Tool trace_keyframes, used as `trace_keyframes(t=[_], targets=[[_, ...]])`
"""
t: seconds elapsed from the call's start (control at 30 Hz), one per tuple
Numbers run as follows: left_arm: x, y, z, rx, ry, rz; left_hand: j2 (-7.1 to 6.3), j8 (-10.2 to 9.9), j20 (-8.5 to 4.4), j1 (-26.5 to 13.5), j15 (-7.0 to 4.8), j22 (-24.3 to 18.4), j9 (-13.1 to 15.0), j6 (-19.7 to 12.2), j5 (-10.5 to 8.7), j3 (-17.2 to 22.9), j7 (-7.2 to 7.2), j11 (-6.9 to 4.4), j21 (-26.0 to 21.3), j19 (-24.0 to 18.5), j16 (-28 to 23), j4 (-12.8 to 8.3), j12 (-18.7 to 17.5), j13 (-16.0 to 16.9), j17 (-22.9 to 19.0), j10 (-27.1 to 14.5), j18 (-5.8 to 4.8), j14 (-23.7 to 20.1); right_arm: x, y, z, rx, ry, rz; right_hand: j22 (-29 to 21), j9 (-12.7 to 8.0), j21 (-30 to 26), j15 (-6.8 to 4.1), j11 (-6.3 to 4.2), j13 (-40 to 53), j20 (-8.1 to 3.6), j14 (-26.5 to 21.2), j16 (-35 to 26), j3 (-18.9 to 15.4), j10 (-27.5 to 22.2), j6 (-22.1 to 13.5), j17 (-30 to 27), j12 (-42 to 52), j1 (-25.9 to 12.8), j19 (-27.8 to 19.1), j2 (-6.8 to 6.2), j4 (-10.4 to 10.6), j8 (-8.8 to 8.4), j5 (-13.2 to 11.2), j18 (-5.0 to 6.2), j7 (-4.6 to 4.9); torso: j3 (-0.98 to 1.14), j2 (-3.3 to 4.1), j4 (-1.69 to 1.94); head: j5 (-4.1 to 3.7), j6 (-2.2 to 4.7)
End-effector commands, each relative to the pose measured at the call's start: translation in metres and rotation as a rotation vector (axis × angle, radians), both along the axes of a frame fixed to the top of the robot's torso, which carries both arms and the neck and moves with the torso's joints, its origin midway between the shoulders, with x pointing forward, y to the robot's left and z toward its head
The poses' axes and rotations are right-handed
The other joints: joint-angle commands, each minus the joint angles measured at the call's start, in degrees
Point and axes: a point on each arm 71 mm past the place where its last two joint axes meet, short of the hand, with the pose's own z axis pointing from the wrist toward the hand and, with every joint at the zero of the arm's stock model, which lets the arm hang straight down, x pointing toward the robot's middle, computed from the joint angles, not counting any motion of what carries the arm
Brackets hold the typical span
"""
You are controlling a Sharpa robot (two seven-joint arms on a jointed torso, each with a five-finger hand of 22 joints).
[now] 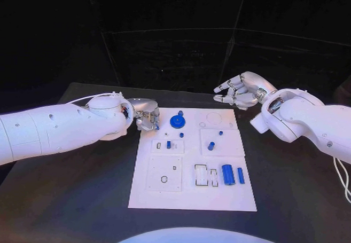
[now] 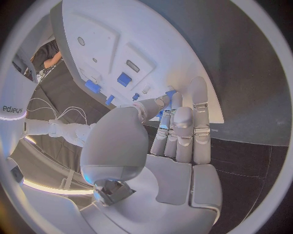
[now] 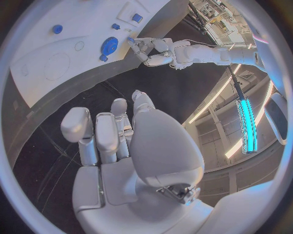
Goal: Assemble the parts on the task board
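The left robot hand [image 1: 147, 120] is held at the task board's [image 1: 190, 199] left edge, near the round blue part [image 1: 178, 121]; whether anything is pinched cannot be told. The right robot hand [image 1: 239, 90] is kept loosely spread, empty, behind the board. A careful reach seems needed next.

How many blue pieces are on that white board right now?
I count 8 on the board: a round disc with a small peg beside it, four tiny ones mid-board, two rods. The left hand may hide more.

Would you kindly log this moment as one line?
left hand: at task board far-left edge | right hand: open, beyond board | blue disc: on board
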Motion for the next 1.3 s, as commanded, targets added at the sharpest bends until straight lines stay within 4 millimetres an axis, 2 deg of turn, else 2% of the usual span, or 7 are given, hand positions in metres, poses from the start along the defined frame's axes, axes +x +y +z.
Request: trace_keyframes(t=[0.03, 0.23, 0.47, 0.6, 1.07, 1.2, 1.3], targets=[[-0.0016, -0.0007, -0.0041, 0.040, 0.011, -0.008, 0.31, 0.3, -0.36, 0.0, -0.06, 0.1, 3.5, 1.2, 0.19, 0.5, -0.75, -0.05, 0.3, -0.1, -0.3, -0.1, 0.2, -0.1, -0.2, 0.5, 0.60, 0.2, -0.0004, 0.0014, 0.0015, 0.001, -0.006, 0.010, -0.1, 0.0, -0.4, -0.28, -0.04, -0.1, -0.09, 0.9, -0.2, 0.1, -0.2, -0.3, 0.1, 0.3, -0.4, -0.2, 0.22, 0.3, 0.28, 0.2, 0.76, 0.06, 0.01, 0.03, -0.01, -0.03, -0.11], [-0.0010, -0.0022, -0.0025, 0.026, -0.010, -0.011, -0.25, 0.0, -0.37, -0.1, 0.01, 0.3, 3.4, 0.4, 0.18, 0.7, -0.50, 0.16, 0.4, -0.3, -0.7, -0.2, -0.4, -0.4, -0.5, -0.3, 0.56, 0.0, -0.0003, 0.0014, 0.0015, 0.001, -0.007, 0.010, -0.1, 0.0, -0.4, -0.28, -0.04, -0.1, -0.09, 0.9, -0.2, 0.1, -0.2, -0.3, 0.1, 0.3, -0.4, -0.2, 0.22, 0.3, 0.28, 0.2, 0.76, 0.06, 0.01, 0.01, -0.05, -0.03, -0.13], [-0.0015, -0.0032, -0.0016, 0.016, -0.020, -0.017, -3.71, -0.7, -0.22, 0.0, 0.29, 0.9, 3.1, -1.2, 0.15, -2.8, 0.00, 0.47, 0.8, -0.6, -1.0, -2.0, -0.7, -0.5, -0.8, -1.1, 0.46, -0.3, -0.0001, 0.0013, 0.0014, 0.001, -0.007, 0.010, -0.1, 0.0, -0.4, -0.28, -0.04, -0.1, -0.09, 0.9, -0.2, 0.1, -0.2, -0.3, 0.1, 0.3, -0.4, -0.2, 0.22, 0.3, 0.28, 0.2, 0.76, 0.06, -0.01, 0.00, -0.02, -0.10, -0.14], [-0.0018, -0.0035, -0.0015, 0.015, -0.021, -0.018, -4.84, -0.9, -0.08, -0.4, 0.43, 1.0, 3.0, -1.7, 0.15, -4.7, 0.03, 0.57, 0.8, -0.8, -1.1, -2.1, -0.8, -0.6, -1.0, -1.2, 0.42, -0.4, -0.0001, 0.0015, 0.0013, 0.001, -0.006, 0.011, -0.1, 0.0, -0.4, -0.28, -0.04, -0.1, -0.09, 0.9, -0.2, 0.1, -0.2, -0.3, 0.1, 0.3, -0.4, -0.2, 0.22, 0.3, 0.28, 0.2, 0.76, 0.06, -0.03, -0.03, -0.01, -0.10, -0.14], [-0.0004, -0.0019, -0.0006, 0.010, -0.034, -0.007, -5.49, -1.5, 0.25, -0.7, 0.71, 1.2, 2.6, -2.6, 0.18, -7.5, 0.27, 0.89, 0.7, -1.2, -1.7, -1.8, -1.3, -1.0, -1.5, -1.9, 0.45, -0.7, 0.0002, 0.0018, 0.0013, 0.002, -0.007, 0.011, -0.2, 0.0, -0.5, -0.28, -0.05, -0.1, -0.09, 0.9, -0.2, 0.1, -0.3, -0.3, 0.0, 0.3, -0.4, -0.3, 0.20, 0.4, 0.30, 0.3, 0.78, 0.06, 0.02, 0.03, -0.04, -0.10, -0.04], [-0.0003, -0.0016, -0.0007, 0.010, -0.034, -0.007, -5.11, -1.5, 0.29, -0.6, 0.73, 1.2, 2.6, -2.5, 0.19, -7.6, 0.30, 0.87, 0.6, -1.2, -1.7, -1.6, -1.3, -1.0, -1.5, -1.8, 0.48, -0.7, 0.0002, 0.0018, 0.0013, 0.001, -0.007, 0.011, -0.2, 0.0, -0.5, -0.28, -0.05, -0.1, -0.09, 0.9, -0.2, 0.1, -0.3, -0.3, 0.0, 0.3, -0.4, -0.3, 0.20, 0.4, 0.30, 0.3, 0.78, 0.06, 0.02, 0.03, -0.05, -0.14, 0.00], [-0.0002, -0.0016, -0.0008, 0.011, -0.033, -0.009, -4.29, -1.4, 0.31, -0.2, 0.69, 1.2, 2.6, -2.3, 0.19, -7.5, 0.29, 0.82, 0.6, -1.3, -1.8, -1.5, -1.2, -1.0, -1.6, -1.6, 0.52, -0.8, 0.0002, 0.0017, 0.0013, 0.001, -0.007, 0.011, -0.2, 0.0, -0.5, -0.28, -0.05, -0.1, -0.09, 0.9, -0.2, 0.1, -0.3, -0.3, 0.0, 0.3, -0.4, -0.3, 0.20, 0.4, 0.30, 0.3, 0.78, 0.06, 0.01, 0.01, -0.05, -0.13, -0.04]])
